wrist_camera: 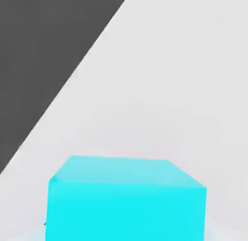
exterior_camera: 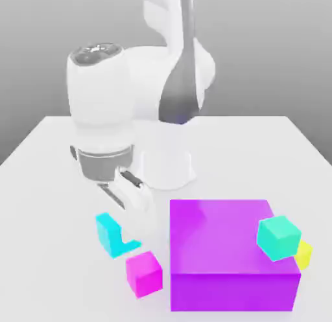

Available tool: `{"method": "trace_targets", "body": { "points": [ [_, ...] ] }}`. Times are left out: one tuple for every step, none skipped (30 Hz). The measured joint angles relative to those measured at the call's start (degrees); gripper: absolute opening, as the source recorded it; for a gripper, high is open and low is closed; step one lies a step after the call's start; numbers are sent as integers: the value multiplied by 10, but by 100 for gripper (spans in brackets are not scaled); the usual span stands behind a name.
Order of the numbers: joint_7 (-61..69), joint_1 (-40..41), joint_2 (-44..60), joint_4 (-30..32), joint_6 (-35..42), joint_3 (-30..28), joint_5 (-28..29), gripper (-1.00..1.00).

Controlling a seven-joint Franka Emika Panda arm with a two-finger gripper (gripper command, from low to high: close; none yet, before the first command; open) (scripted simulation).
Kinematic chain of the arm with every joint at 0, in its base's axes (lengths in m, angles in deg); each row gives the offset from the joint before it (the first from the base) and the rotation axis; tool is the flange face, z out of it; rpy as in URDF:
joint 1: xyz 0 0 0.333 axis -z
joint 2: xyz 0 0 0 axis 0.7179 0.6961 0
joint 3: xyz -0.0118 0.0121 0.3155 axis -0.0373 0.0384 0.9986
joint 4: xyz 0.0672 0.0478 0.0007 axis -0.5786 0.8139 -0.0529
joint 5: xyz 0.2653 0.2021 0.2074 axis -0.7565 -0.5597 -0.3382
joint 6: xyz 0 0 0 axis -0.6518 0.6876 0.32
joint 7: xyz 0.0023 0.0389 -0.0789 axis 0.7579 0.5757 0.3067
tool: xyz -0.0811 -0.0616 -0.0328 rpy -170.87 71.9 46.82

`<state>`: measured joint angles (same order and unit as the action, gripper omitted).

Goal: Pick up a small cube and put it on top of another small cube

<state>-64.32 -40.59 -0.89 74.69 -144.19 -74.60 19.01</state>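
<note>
Arm bent forward over white table [exterior_camera: 52, 136], wrist tilted, gripper [exterior_camera: 130, 196] lowered onto cyan cube [exterior_camera: 110, 236], fingers around it. Finger state: cannot tell. Cyan cube resting on table, close in hand view [wrist_camera: 126, 201], just beside magenta-pink cube [exterior_camera: 144, 273]. Large purple block [exterior_camera: 227, 262] toward exterior view's right, carrying teal cube [exterior_camera: 279, 237]; yellow cube [exterior_camera: 303, 254] behind it.

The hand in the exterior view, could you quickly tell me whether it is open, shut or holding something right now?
Hand: its fingers are around the cyan cube, which sits on the table. Whether it is open or shut cannot be told.
</note>
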Motion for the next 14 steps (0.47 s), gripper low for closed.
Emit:
{"method": "trace_targets", "body": {
  "points": [
    [12, -26, -8, -6, 15, 12, 0, -100],
    [23, -48, -17, -13, 30, 27, 1, -100],
    [35, -67, -25, -19, 44, 42, 1, -100],
    [45, -85, -32, -24, 57, 57, 1, -100],
    [55, -101, -39, -29, 69, 72, 0, -100],
    [64, -118, -42, -33, 77, 88, 2, -100],
    [67, -128, -34, -32, 70, 99, 7, -100],
    [66, -133, -21, -29, 55, 106, 13, -100],
    [62, -137, -6, -24, 35, 109, 20, -100],
    [58, -138, 11, -18, 13, 110, 27, -100],
    [55, -140, 21, -14, -1, 110, 31, 100],
    [55, -141, 21, -14, -1, 110, 31, 100],
    [55, -141, 21, -14, -1, 110, 31, 100],
    [55, -141, 21, -14, -1, 110, 31, 100]
  ]
}}
